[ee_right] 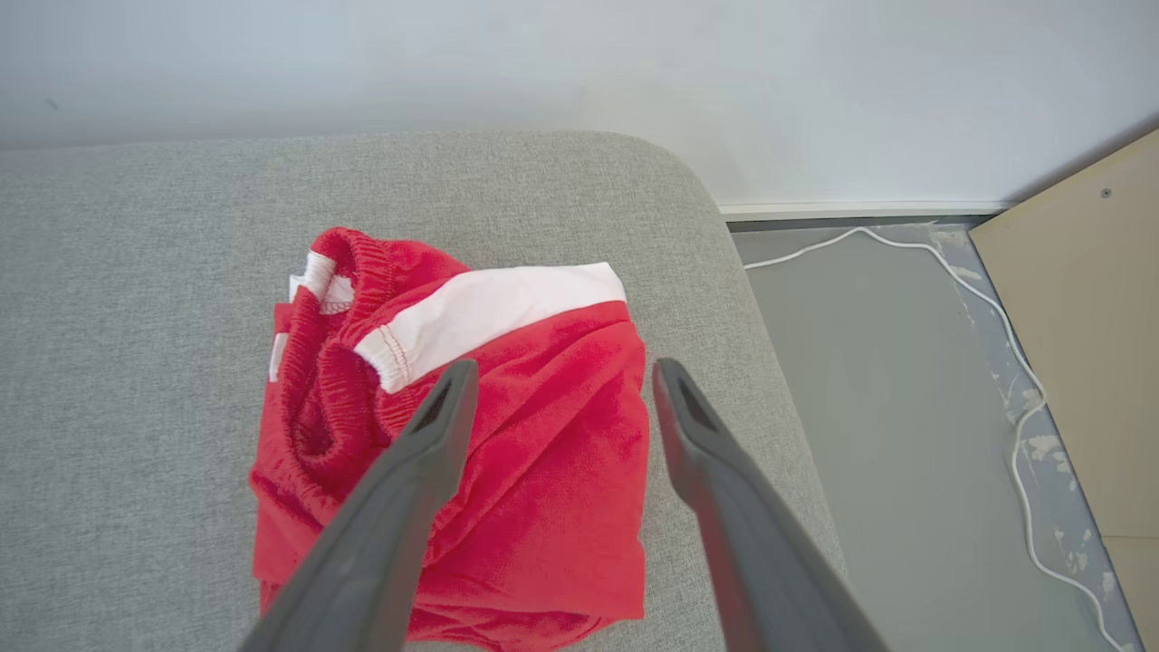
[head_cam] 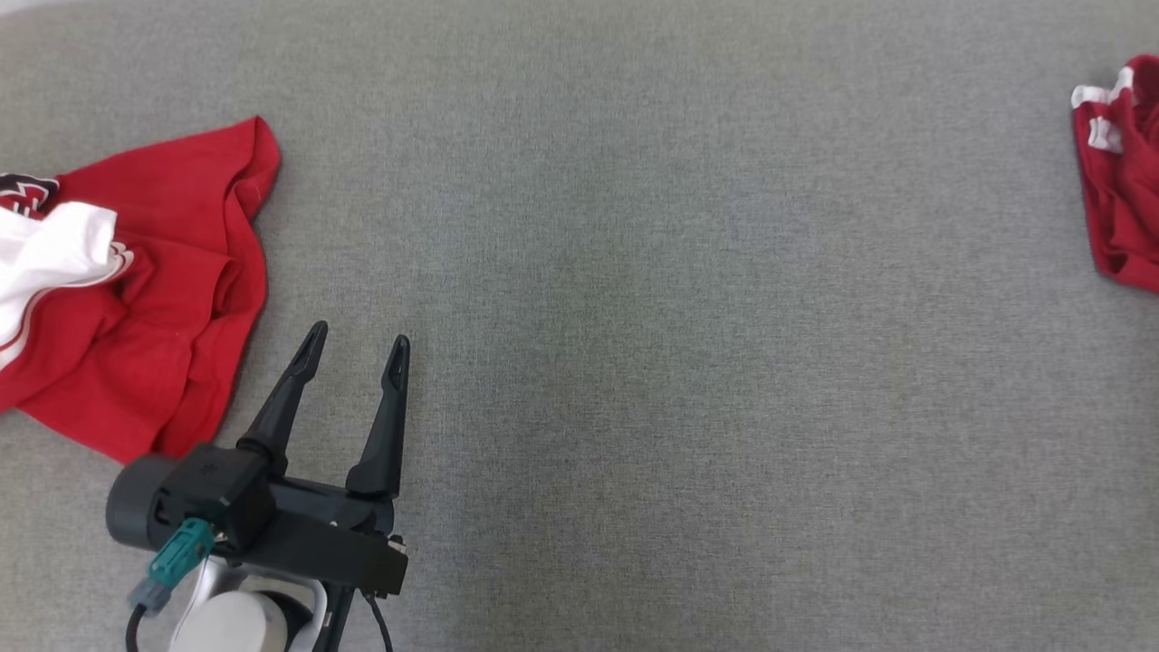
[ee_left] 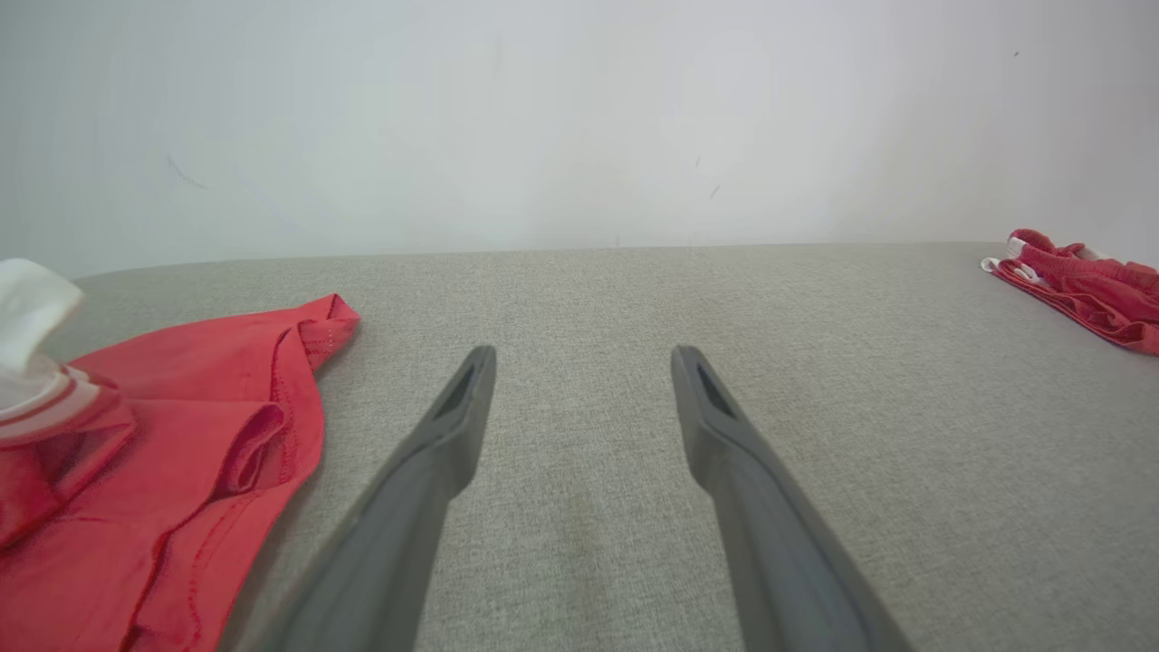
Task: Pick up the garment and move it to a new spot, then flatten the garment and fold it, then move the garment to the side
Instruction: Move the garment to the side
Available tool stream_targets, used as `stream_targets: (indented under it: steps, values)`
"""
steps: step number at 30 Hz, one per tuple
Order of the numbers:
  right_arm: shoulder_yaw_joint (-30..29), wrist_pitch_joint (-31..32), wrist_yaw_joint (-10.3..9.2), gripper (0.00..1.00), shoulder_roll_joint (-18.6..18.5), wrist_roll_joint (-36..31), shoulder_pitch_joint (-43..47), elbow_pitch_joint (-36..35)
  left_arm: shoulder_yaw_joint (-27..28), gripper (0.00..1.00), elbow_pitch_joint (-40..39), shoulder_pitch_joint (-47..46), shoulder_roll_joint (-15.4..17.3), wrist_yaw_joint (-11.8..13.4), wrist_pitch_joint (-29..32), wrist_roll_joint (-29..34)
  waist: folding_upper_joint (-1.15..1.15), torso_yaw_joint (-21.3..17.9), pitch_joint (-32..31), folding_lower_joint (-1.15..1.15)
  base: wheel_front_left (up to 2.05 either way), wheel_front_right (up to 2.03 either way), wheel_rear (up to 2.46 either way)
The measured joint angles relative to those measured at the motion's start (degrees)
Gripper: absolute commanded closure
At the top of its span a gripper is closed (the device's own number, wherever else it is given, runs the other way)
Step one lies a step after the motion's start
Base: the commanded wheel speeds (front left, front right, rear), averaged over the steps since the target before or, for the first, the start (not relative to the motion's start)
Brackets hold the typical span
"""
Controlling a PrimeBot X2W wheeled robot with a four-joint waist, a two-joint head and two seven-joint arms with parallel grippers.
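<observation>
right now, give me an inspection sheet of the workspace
surface: grey fabric, rounded corner at its right end
things: red shorts, folded, near that right end
clutter: crumpled red shirt at the left
grippers: left gripper open over the surface, beside the shirt; right gripper open above the shorts
cables: white cord on the floor
surroundings: white wall, tan board

No legible text; print [head_cam: 25, 192] on red shirt [head_cam: 172, 272] unreadable
</observation>
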Motion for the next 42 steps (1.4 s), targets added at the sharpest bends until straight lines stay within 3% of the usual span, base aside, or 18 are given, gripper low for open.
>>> stream_targets:
  steps: [6, 12, 20, 29, 32, 42]
  values:
    - [-2.5, -5.34, 2.11, 0.0, 4.11, 3.34, 1.06, -0.11, 0.12, 0.0, 2.27, -0.05, -1.77, 0.0, -0.55, -0.77, 0.0, -0.23, -2.13, 0.0, 0.0, 0.0, 0.0]
    - [-5.53, -15.32, 3.25, 0.0, 10.73, 7.77, 10.42, -2.82, 1.22, 0.0, 5.49, 0.19, -2.53, 0.0, -1.53, -1.97, 0.0, -0.54, -6.29, 0.0, 0.0, 0.0, 0.0]
    - [-7.02, -24.73, 4.46, 0.0, 14.46, 9.76, 18.17, -7.72, 2.47, 0.0, 7.59, 3.46, -2.41, 0.01, -2.08, -2.6, -0.01, -1.19, -10.95, -0.01, 0.0, 0.0, 0.0]
    - [-5.7, -34.81, 4.37, 0.0, 17.39, 8.12, 29.77, -16.08, 3.22, 0.0, 9.31, 7.38, -2.13, 0.05, -2.47, -4.03, -0.01, -1.69, -16.69, -0.01, 0.0, 0.0, 0.0]
    - [-4.71, -37.64, 3.07, 0.0, 17.51, 5.86, 32.24, -19.53, 3.86, 0.0, 9.35, 8.86, -1.72, 0.05, -2.53, -4.04, -0.01, -1.85, -18.49, -0.02, 0.0, 0.0, 0.0]
    - [-4.44, -38.77, -4.49, 0.0, 16.9, 1.38, 46.04, -30.62, 4.81, 0.0, 9.23, 12.91, -1.25, 0.05, -2.53, -4.05, -0.01, -2.19, -23.47, -0.01, 0.0, 0.0, 0.0]
